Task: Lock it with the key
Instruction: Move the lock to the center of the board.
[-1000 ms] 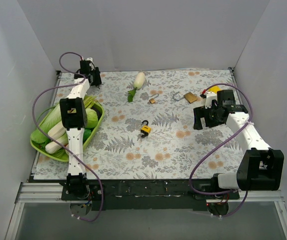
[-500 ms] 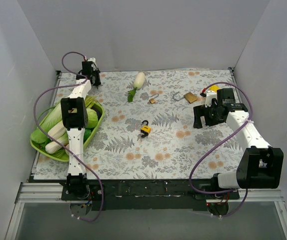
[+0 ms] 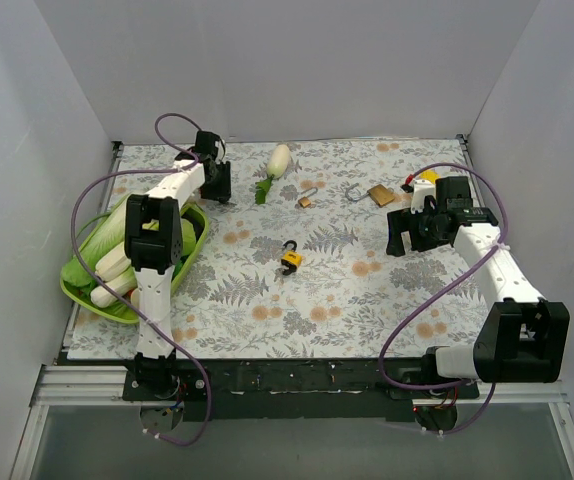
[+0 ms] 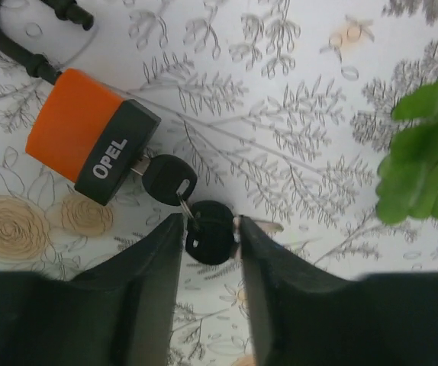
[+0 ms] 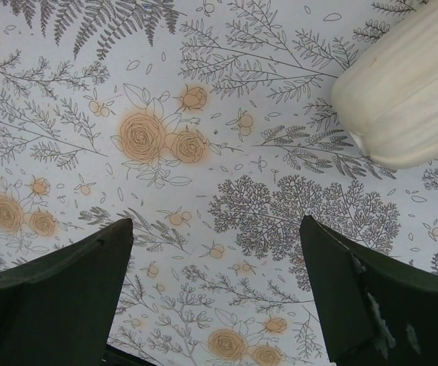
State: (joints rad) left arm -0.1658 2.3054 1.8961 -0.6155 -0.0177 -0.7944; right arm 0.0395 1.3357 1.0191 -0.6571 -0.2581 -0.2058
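Orange-bodied padlock [image 4: 74, 133] lies shackle-open with the key [image 4: 169, 181] seated in its black end, presumably why the left gripper [image 4: 209, 219] stands narrowed about the spare key [image 4: 213, 236] beside it, whether grasping I cannot tell, while the right gripper [image 5: 215, 225] hangs spread, well right of the padlock.

Orange padlock [image 4: 89, 137] with a black base marked OPEL lies flat on floral cloth [image 4: 295, 137]. Its black shackle [image 4: 5, 46] looks open. A black-headed key [image 4: 169, 181] sits in the keyhole, ringed to a second key [image 4: 211, 229].
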